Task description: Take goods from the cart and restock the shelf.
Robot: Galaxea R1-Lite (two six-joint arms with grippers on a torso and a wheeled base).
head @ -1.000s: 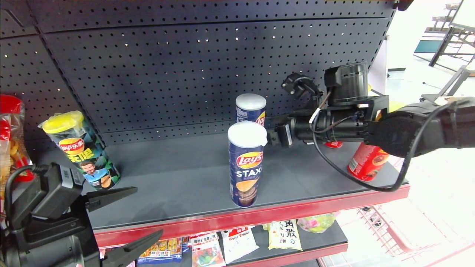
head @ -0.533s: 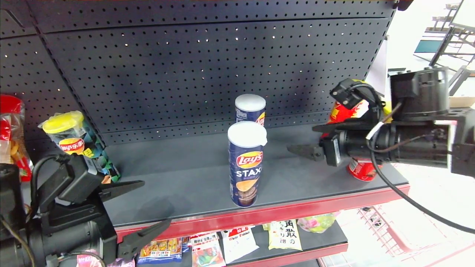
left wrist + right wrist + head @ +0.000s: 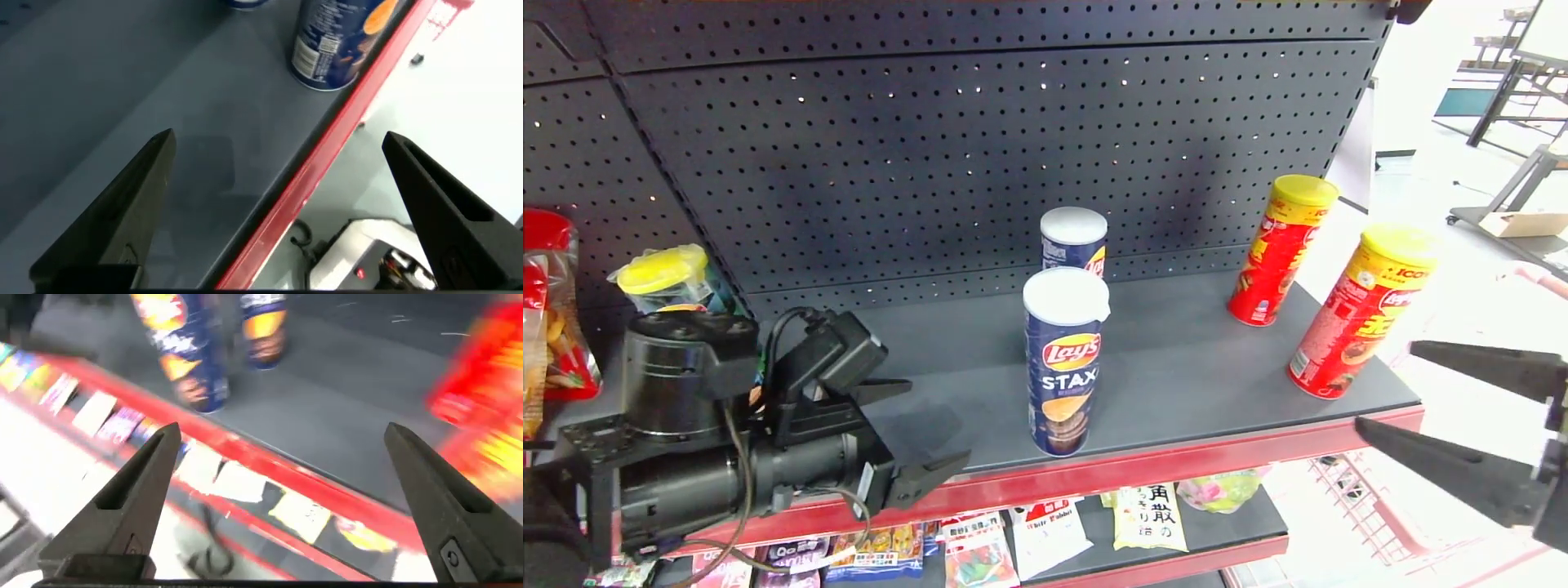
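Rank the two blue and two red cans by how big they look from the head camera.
1. front blue can
2. front red can, nearly as big
3. back red can
4. back blue can, mostly hidden
Nearness enlarges the front ones; true sizes may match.

right gripper (image 3: 282,429) spread wide | shelf (image 3: 351,384) at 12 o'clock | blue can (image 3: 192,351) at 11, second blue can (image 3: 263,327) just behind | blurred red can (image 3: 482,408) at 2 | packets (image 3: 302,514) under shelf

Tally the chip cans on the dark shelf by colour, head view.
Blue cans, white lids: 2
Red cans, yellow lids: 2
Yellow-lidded can, body mostly hidden: 1
Total: 5
Far-left red item unclear, not counted.
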